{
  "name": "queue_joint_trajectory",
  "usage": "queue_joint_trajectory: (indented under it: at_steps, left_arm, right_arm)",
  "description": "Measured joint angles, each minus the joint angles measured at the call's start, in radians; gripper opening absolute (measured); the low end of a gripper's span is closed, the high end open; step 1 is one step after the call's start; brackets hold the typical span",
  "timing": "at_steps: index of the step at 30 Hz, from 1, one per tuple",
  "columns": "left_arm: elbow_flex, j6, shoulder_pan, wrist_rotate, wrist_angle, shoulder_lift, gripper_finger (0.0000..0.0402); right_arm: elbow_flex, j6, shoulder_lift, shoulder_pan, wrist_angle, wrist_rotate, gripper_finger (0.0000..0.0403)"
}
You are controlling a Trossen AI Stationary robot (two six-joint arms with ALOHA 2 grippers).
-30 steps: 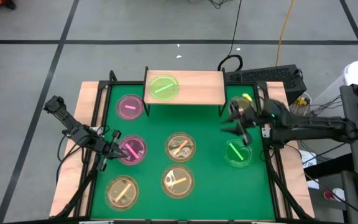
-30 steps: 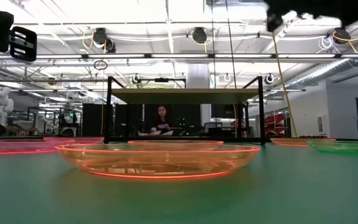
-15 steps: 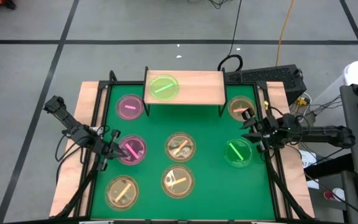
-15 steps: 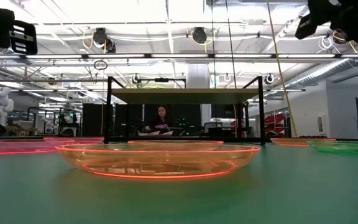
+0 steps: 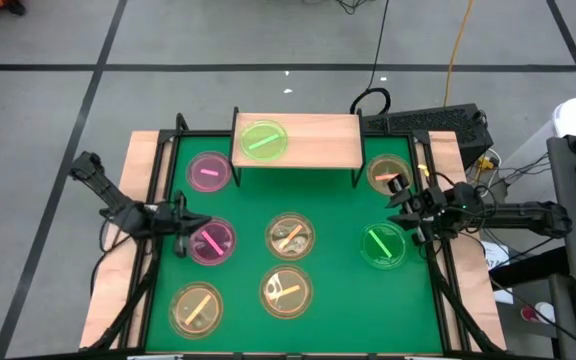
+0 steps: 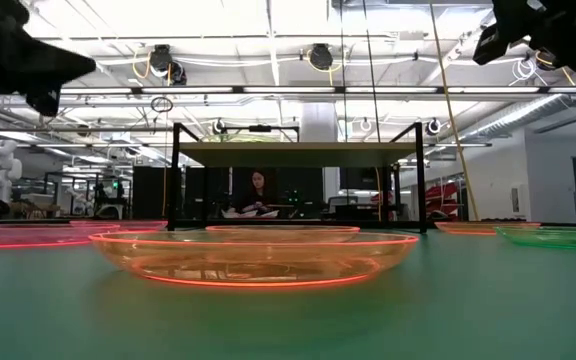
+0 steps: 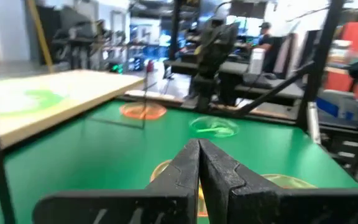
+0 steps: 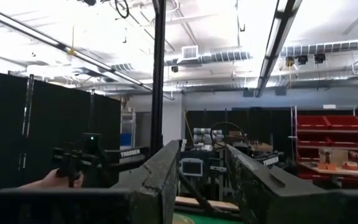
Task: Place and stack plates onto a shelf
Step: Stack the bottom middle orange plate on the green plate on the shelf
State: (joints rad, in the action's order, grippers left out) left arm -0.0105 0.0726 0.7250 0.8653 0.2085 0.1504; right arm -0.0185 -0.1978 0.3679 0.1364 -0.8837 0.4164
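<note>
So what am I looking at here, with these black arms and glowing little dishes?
Two robot arms work at a green table. One camera looks straight down, one sits at table height, and one rides on each wrist. The left gripper is shut and holds nothing, beside a pink plate. The right gripper is open and empty, between an amber plate and a green plate. One green plate already lies on the wooden shelf; seven plates remain on the table.

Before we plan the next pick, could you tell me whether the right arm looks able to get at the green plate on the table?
Probably yes: the right hand is open beside the green plate, with nothing between them.
</note>
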Motion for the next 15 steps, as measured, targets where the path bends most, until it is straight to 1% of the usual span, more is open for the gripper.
queue_joint_trajectory:
  at_steps: [3, 7, 9, 12, 15]
  left_arm:
    - [-0.016, 0.054, 0.0, 0.007, 0.011, 0.053, 0.0015]
    - [-0.08, 0.127, 0.0, 0.012, -0.011, 0.132, 0.0015]
    - [-0.118, 0.16, 0.0, 0.039, -0.055, 0.185, 0.0015]
    - [-0.166, 0.241, -0.003, 0.085, -0.17, 0.259, 0.0015]
    - [-0.183, 0.298, -0.013, 0.066, -0.227, 0.308, 0.0015]
  right_arm:
    - [0.001, 0.0, -0.001, 0.0, -0.002, 0.0, 0.0114]
    - [0.001, 0.0, 0.0, 0.0, -0.002, 0.0, 0.0114]
    - [0.001, 0.0, 0.0, 0.0, -0.001, 0.0, 0.0114]
    - [0.002, 0.0, 0.0, 0.0, -0.002, 0.0, 0.0114]
    - [0.002, 0.0, 0.0, 0.0, -0.002, 0.0, 0.0114]
